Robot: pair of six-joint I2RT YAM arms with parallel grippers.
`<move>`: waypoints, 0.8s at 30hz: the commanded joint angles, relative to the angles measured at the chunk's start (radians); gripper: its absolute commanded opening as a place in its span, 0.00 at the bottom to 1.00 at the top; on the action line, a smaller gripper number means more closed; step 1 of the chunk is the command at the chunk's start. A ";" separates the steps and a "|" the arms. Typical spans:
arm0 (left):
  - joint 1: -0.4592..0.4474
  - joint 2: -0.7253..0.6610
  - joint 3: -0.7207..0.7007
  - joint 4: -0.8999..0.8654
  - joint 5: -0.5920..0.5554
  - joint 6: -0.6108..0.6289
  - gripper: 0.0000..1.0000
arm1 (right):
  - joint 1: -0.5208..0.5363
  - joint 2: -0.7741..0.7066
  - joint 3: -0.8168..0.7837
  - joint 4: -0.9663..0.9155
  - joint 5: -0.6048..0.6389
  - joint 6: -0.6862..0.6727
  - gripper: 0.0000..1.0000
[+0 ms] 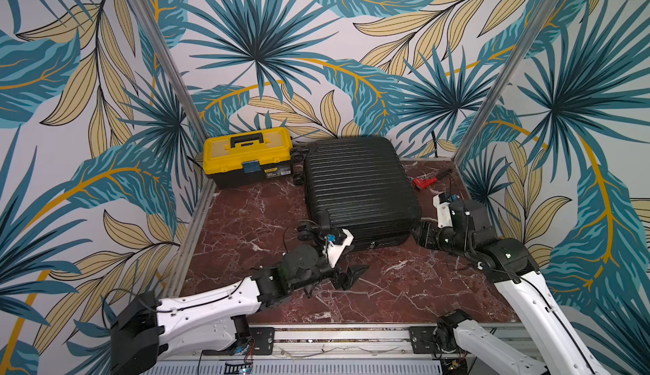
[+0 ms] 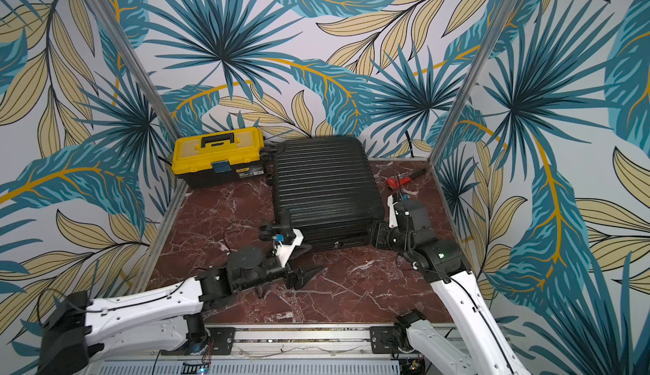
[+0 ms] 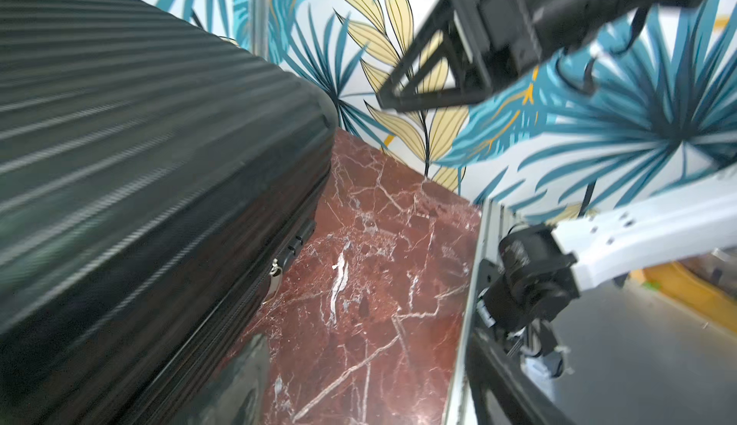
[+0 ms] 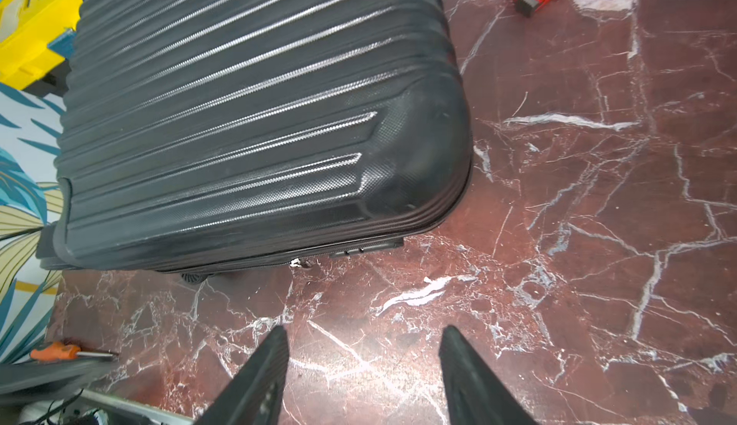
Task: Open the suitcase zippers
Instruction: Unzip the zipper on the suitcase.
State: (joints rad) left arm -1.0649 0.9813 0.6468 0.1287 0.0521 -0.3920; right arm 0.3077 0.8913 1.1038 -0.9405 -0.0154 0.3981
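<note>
Suitcase [image 1: 358, 190] lies flat and shut, ribbed face up, mid-frame toward the back of the marble table [image 1: 246, 222] in both top views. Its wheels [image 1: 299, 165] are at its left edge, beside the yellow toolbox [image 1: 246, 155]. A red tool [image 1: 424, 182] lies to its right.

The zippers [image 4: 296, 262] run along the near side, at the suitcase's lower edge in the frame. A pale pull [image 3: 274, 272] hangs there, just beside a small lock [image 4: 355, 249].

My right gripper [image 4: 365, 329] is spread, nothing between its fingers, over bare marble by the suitcase's lower-right corner and apart from the zip.

My left gripper [image 1: 357, 274] sits below the suitcase's lower-left corner in the top views, clear of the shell. Its wrist view is blurred. I make out one finger [image 3: 247, 379] at bottom centre and what looks like the other at lower right, so I read it as spread, holding nothing.
</note>
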 commanded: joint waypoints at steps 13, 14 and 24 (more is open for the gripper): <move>0.280 -0.147 0.160 -0.688 -0.030 -1.179 0.99 | 0.002 0.011 -0.041 0.004 -0.055 0.001 0.59; 0.301 -0.145 0.151 -0.674 -0.031 -1.195 0.99 | 0.002 0.007 -0.044 0.005 -0.058 0.001 0.58; 0.516 -0.103 0.115 -0.527 0.029 -1.202 0.93 | 0.002 -0.025 -0.072 -0.006 -0.087 -0.005 0.57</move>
State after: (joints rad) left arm -0.5838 0.8558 0.7723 -0.4595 0.0422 -1.5738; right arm 0.3077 0.8787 1.0554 -0.9409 -0.0849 0.3920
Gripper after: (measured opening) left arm 0.938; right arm 0.569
